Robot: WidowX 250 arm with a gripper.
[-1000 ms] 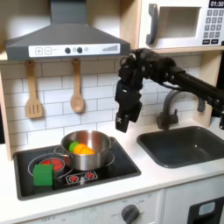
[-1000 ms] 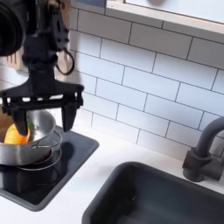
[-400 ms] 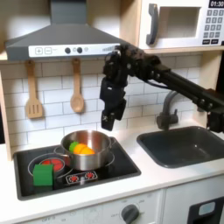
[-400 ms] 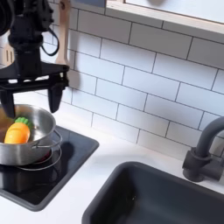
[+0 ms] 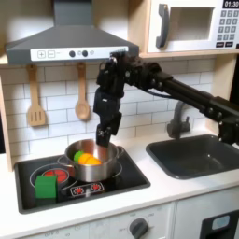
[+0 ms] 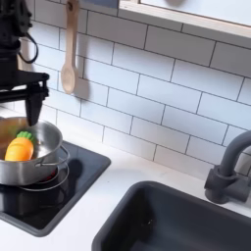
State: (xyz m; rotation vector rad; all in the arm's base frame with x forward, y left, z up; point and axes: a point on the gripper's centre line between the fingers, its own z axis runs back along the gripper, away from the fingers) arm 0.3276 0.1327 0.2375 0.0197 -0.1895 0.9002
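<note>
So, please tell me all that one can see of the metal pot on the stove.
The metal pot is a round, shiny, silver-looking vessel with low walls, standing upright on the black stovetop, on the burner toward the first exterior view's right. It has no lid. Inside lies an orange toy carrot with a green top. In the second exterior view a wire-like handle shows at its side. The gripper hangs just above its rim; whether it touches the pot cannot be told.
</note>
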